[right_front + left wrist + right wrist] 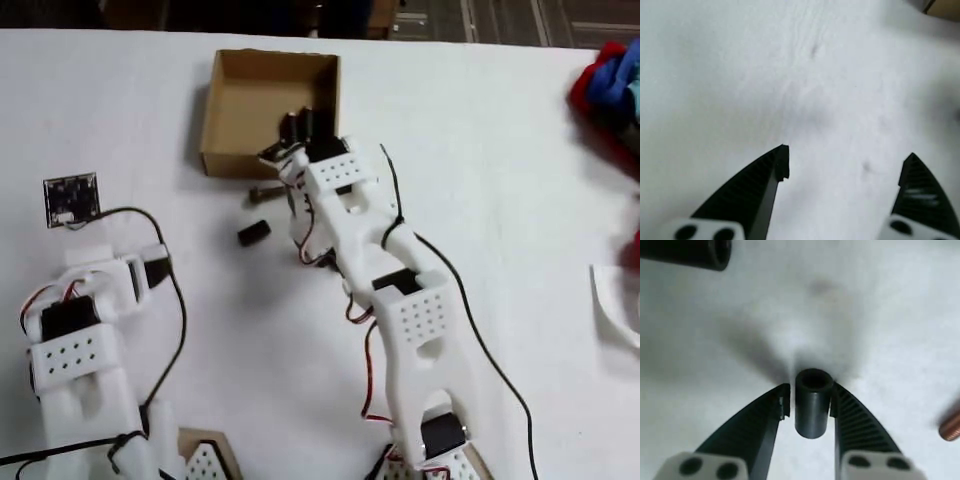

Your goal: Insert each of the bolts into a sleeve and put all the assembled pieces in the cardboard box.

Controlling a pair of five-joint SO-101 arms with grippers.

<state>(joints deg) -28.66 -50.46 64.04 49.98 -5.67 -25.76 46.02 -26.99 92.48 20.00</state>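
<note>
Right gripper [810,392] clamped on an upright sleeve [813,410] beside the cardboard box [225,110], bore open toward the wrist.

One bolt [265,193] lay flat on the table [480,150] just beside those jaws, its long axis across the sleeve's bore, on the other side of the gripper from one loose sleeve [253,233], also lying flat. The right arm was much the nearer; the left gripper [847,160] hung well apart over bare cloth, jaws wide apart. Dark pieces [300,125] sat in the box, too crowded to count.
</note>
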